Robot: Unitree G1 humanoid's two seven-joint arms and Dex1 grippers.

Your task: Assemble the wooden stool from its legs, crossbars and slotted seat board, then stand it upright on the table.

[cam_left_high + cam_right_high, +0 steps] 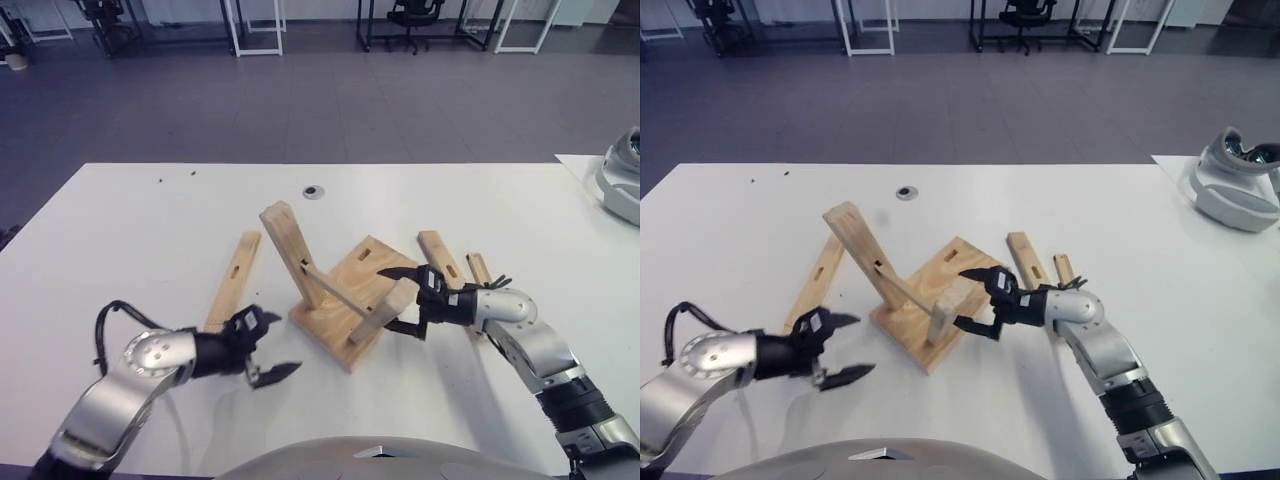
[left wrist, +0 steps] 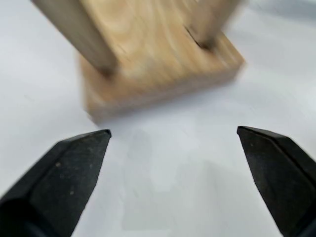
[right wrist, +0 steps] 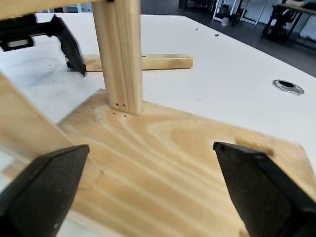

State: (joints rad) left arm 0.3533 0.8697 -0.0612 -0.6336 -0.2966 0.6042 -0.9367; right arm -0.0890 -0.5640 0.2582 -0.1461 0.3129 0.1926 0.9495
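Observation:
The slotted seat board lies tilted on the white table, near its middle. Two legs stand in it, alike in length and joined by a thin crossbar. My right gripper is open, its fingers over the board beside the nearer leg. To the board's left, my left gripper hangs open and empty, facing the board's edge. One loose leg lies left of the board. Another loose leg and a short crossbar lie to its right.
A round grommet hole sits in the table behind the parts. A white headset rests at the table's far right edge. Bare tabletop extends on the left and at the back; desks and chairs stand far behind.

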